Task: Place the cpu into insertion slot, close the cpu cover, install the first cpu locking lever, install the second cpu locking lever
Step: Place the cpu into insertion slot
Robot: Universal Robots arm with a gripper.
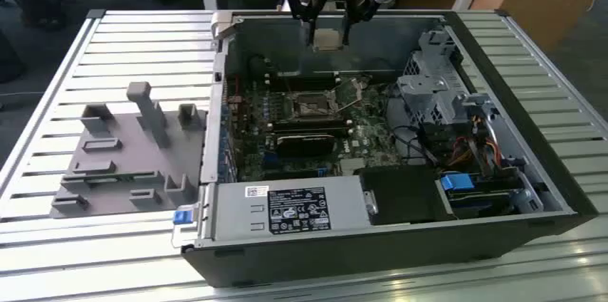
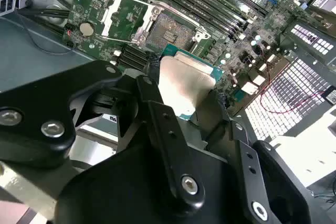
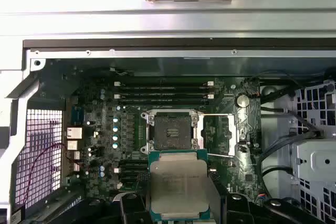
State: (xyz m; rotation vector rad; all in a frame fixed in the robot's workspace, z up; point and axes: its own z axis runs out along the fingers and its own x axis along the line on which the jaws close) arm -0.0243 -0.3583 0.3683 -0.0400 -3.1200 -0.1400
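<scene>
A: Where's the cpu [image 3: 178,184]?
B: Gripped by its edges in the pincer [image 1: 328,33], held high over the open case [image 1: 380,253].
A: And the socket [image 3: 170,132]?
B: Bare, and the cover [image 3: 219,135] is flipped open beside it. The cpu looks well above it, I think.

Lighting the slatted table [image 1: 142,38] brightly and evenly all around the computer case [image 1: 380,259], glaring near white off the slats just outside it in the first wrist view. Dimming inside the case, shadowing its walls. Gleaming softly off the cpu [image 3: 178,182] above the case.
</scene>
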